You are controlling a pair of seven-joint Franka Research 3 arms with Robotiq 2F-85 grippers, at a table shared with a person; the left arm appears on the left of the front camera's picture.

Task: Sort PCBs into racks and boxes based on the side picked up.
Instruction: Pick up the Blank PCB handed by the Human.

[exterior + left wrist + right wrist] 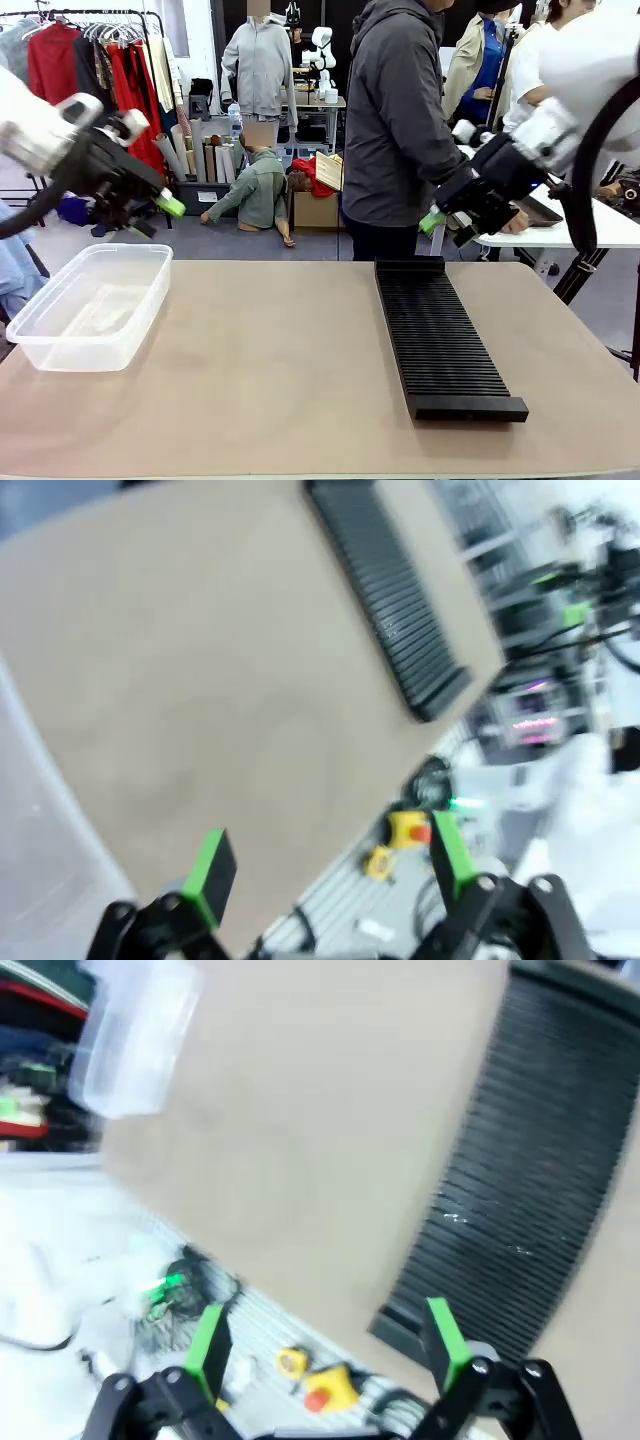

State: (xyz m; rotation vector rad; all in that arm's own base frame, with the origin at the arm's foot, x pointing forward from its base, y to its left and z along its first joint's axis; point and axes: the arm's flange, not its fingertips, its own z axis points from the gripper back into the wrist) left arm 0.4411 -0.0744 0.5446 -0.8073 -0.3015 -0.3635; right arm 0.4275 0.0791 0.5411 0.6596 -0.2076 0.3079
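Hovering over the surface (280,360), left gripper (158,218) and right gripper (448,230) gape empty; I'd say sorting awaits a PCB for rack (440,335) or box (60,355).

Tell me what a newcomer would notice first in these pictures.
The long black rack lies on the right half of the table, and the clear box sits at its left edge and looks empty. Above them the left gripper and the right gripper hang open in the air, holding nothing. A person in a grey jacket stands at the far side.
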